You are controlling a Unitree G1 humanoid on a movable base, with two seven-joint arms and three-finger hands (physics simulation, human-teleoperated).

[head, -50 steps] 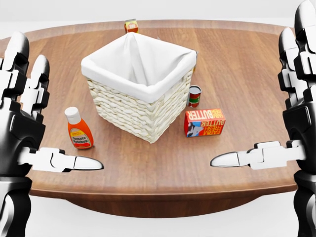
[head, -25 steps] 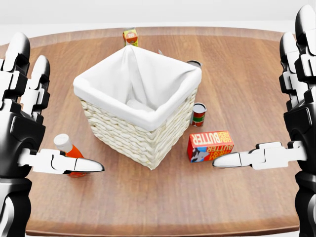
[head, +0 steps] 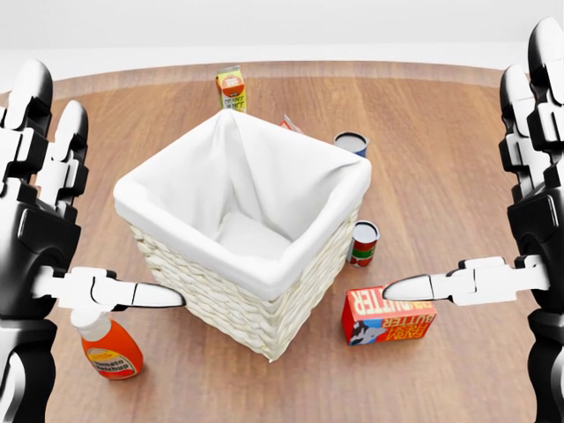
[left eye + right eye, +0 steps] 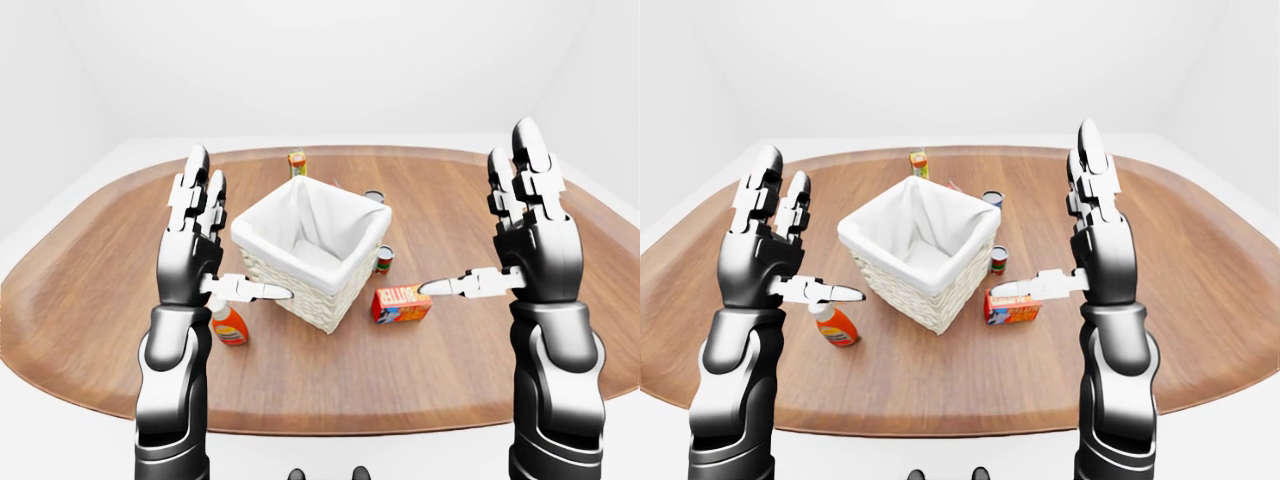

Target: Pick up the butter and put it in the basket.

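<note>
I keep both hands raised above the table (image 4: 90, 300) with nothing in them, because I am only arriving and want a free view of the things. The left hand (image 3: 40, 198) has its fingers (image 3: 35, 106) spread wide and pointing up, with the thumb stretched toward the basket (image 3: 238, 225). The right hand (image 3: 529, 176) is the same, fingers wide, its thumb reaching over the butter (image 3: 388, 317) but, as I judge it, well above and not touching.

The butter box lies flat on the wood, just beside the basket's right lower corner in the head view, nearer to my edge of the table than the small red can (image 3: 363, 243). A second can (image 3: 351, 142) stands further toward the far edge, and a juice carton (image 3: 231, 88) is near that far edge. The ketchup bottle (image 3: 107, 345) lies on the left side, under my left thumb.

The basket stands open in the middle with its white cloth lining, so I think the drop will be easy. The right hand is the closer one for the grasp; I must lower it and turn the palm down first.
</note>
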